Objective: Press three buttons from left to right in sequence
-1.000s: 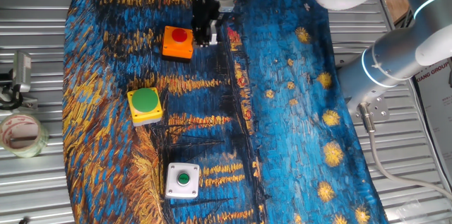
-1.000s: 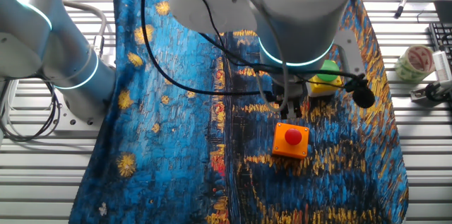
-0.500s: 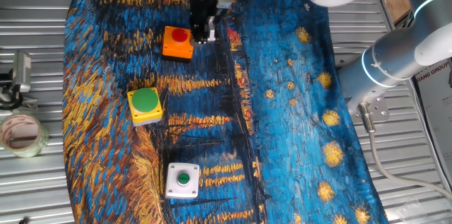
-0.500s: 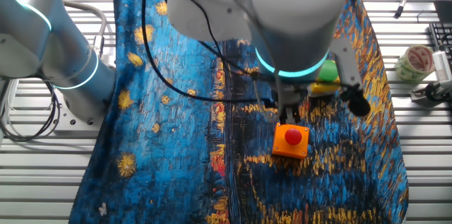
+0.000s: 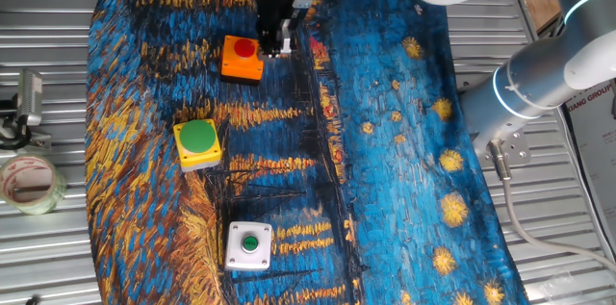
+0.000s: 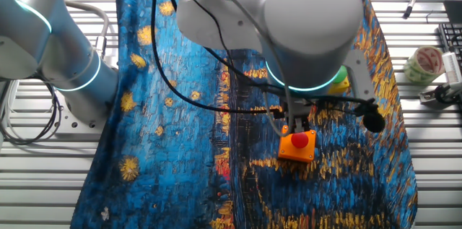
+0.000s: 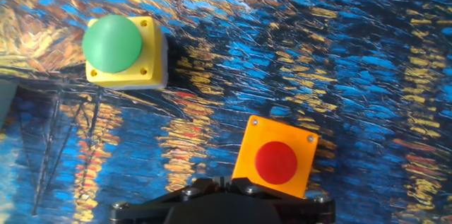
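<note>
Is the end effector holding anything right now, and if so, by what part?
Nothing is held. The end effector hangs beside the orange box with the red button; no view shows its fingers around anything.

An orange box (image 7: 277, 165) with a round red button (image 7: 275, 162) is seen near the bottom, just above the black gripper (image 7: 224, 203). A yellow box (image 7: 126, 51) with a big green button (image 7: 111, 43) is seen at the top left, well apart from it. Both are set on a blue and gold painted cloth (image 7: 367, 75).
</note>
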`<state>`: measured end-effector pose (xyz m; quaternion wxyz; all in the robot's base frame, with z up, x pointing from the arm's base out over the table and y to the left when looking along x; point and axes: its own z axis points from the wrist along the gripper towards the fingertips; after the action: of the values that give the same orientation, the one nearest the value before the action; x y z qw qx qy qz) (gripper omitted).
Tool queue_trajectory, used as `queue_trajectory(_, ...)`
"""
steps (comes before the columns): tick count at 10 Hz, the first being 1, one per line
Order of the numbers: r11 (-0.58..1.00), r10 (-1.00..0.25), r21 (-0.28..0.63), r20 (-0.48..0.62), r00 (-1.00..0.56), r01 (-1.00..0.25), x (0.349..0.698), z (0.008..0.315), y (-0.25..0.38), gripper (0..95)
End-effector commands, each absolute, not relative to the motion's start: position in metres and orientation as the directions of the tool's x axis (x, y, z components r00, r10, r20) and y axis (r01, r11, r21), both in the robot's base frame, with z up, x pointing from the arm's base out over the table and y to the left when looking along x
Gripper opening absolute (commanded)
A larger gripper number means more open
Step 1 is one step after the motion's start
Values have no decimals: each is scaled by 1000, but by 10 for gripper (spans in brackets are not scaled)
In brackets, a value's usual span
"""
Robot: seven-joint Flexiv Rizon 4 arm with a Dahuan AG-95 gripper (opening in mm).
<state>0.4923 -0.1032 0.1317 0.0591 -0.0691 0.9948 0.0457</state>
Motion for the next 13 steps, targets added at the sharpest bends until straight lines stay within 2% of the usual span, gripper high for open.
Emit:
queue_trajectory(1,987,-134,69,-132,-982,-144,493,130,-104,0)
queue_trajectory(13,982,-164,67,-129,-978,-174,489,135,-108,0)
